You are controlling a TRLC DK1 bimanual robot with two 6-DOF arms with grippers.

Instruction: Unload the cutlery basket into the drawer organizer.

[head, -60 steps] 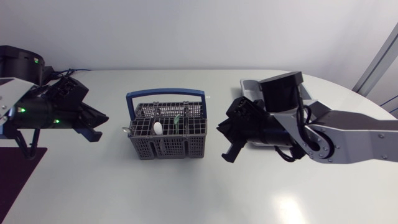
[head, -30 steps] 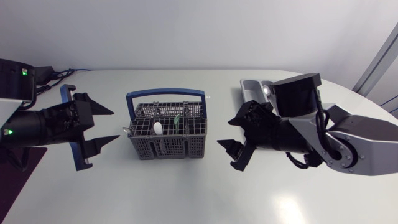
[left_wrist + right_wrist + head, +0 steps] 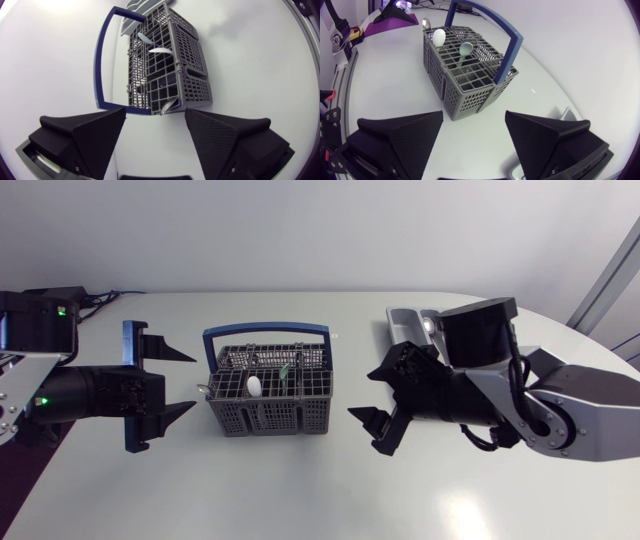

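The basket point(image 3: 270, 390) stood on the desk point(image 3: 300, 490) near its middle, its blue handle point(image 3: 266, 332) upright. A white spoon point(image 3: 254, 386) and a green one point(image 3: 285, 373) stuck up from its compartments, and a metal spoon point(image 3: 426, 22) showed at the end facing the left arm.

The left tool point(image 3: 188, 382) hung just beside that end with its fingers spread wide, holding nothing and apart from the basket. The right tool point(image 3: 360, 395) hung near the opposite end, also spread wide and with nothing in it. In each wrist view the basket lay ahead of the gaping fingers.

The organizer point(image 3: 400, 320) lay on the desk behind the right arm, mostly hidden by it.
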